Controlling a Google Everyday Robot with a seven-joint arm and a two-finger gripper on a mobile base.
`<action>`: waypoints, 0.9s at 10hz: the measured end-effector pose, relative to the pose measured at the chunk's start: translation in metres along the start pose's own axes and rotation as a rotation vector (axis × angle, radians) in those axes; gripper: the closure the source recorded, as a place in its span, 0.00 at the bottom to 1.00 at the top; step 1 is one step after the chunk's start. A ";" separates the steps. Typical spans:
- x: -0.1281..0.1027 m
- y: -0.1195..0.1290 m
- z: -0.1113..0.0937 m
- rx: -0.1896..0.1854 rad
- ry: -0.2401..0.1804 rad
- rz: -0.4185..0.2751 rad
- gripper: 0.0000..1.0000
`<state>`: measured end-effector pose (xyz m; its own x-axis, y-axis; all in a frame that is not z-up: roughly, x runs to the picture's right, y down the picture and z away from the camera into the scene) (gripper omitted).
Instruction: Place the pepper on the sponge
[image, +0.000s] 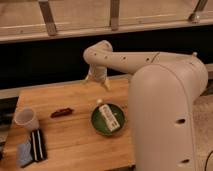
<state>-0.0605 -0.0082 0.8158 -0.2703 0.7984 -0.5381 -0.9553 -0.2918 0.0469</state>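
Observation:
The dark red pepper (62, 112) lies on the wooden table (75, 140), left of centre. At the front left corner the blue-grey sponge (23, 153) rests flat beside a black striped block. My gripper (98, 83) hangs above the table's far edge, up and to the right of the pepper and well apart from it. Nothing shows in its grasp.
A green plate (100, 121) holding a white carton (109, 118) sits right of the pepper. A translucent cup (26, 119) stands at the left edge. The black striped block (37, 145) lies next to the sponge. My white arm body (167, 120) fills the right side.

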 end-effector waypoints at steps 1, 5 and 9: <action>0.017 0.015 -0.002 -0.038 0.019 -0.010 0.20; 0.102 0.083 -0.002 -0.123 0.065 -0.082 0.20; 0.108 0.084 -0.001 -0.122 0.065 -0.087 0.20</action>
<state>-0.1701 0.0524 0.7609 -0.1749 0.7888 -0.5892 -0.9522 -0.2877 -0.1026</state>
